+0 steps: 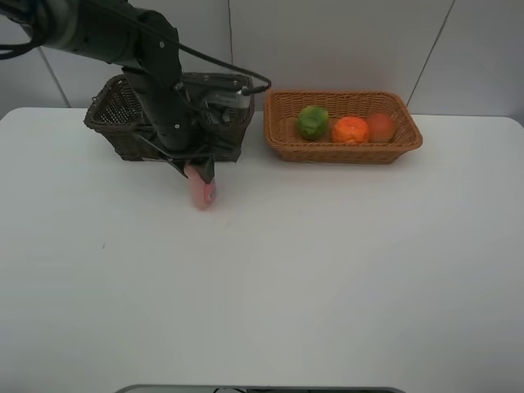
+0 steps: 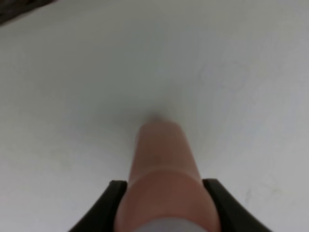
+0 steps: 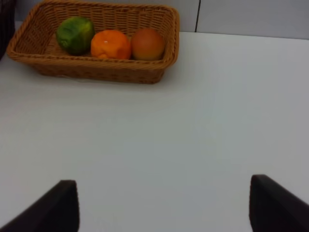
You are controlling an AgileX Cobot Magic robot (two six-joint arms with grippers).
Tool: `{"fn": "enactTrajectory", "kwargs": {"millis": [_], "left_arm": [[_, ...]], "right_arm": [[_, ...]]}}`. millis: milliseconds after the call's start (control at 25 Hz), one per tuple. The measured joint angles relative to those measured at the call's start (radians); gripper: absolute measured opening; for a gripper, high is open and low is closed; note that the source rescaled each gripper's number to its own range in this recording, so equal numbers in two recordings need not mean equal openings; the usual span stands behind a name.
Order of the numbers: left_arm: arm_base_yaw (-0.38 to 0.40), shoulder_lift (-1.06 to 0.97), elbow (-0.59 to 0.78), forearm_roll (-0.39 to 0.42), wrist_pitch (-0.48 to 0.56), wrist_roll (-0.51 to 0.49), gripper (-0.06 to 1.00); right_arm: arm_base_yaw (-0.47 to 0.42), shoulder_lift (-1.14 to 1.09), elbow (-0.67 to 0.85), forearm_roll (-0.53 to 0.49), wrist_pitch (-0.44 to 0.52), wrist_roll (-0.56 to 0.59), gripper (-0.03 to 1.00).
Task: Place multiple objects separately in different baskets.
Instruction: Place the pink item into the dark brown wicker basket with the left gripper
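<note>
My left gripper (image 1: 199, 173) is shut on the pink bottle (image 1: 201, 191), holding it just above the table in front of the dark brown basket (image 1: 115, 123). In the left wrist view the pink bottle (image 2: 161, 164) sits between the black fingers (image 2: 110, 203) with its white cap end nearest the camera. The light tan basket (image 1: 344, 129) holds the green fruit (image 1: 313, 122), the orange (image 1: 350, 129) and the peach-like fruit (image 1: 380, 126); all three also show in the right wrist view (image 3: 111, 44). My right gripper (image 3: 164, 203) is open and empty over the table. The grey-green bottle and mauve cup are hidden.
The left arm (image 1: 155, 74) covers much of the dark basket's inside. The white table (image 1: 327, 270) stretches wide in front of both baskets.
</note>
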State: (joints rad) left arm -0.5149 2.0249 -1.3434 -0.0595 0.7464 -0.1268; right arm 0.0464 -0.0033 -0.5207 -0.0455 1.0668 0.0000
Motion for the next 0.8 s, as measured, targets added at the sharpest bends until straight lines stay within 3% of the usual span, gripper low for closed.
{"fn": "enactTrajectory", "kwargs": {"millis": [360, 800], "left_arm": [[0.037, -0.220, 0.001, 0.017, 0.026, -0.056, 0.37], [0.264, -0.307, 0.001, 0.103, -0.022, -0.101, 0.37]], "right_arm": [[0.000, 0.000, 0.000, 0.000, 0.000, 0.000, 0.79], [0.000, 0.000, 0.000, 0.000, 0.000, 0.000, 0.79]]}}
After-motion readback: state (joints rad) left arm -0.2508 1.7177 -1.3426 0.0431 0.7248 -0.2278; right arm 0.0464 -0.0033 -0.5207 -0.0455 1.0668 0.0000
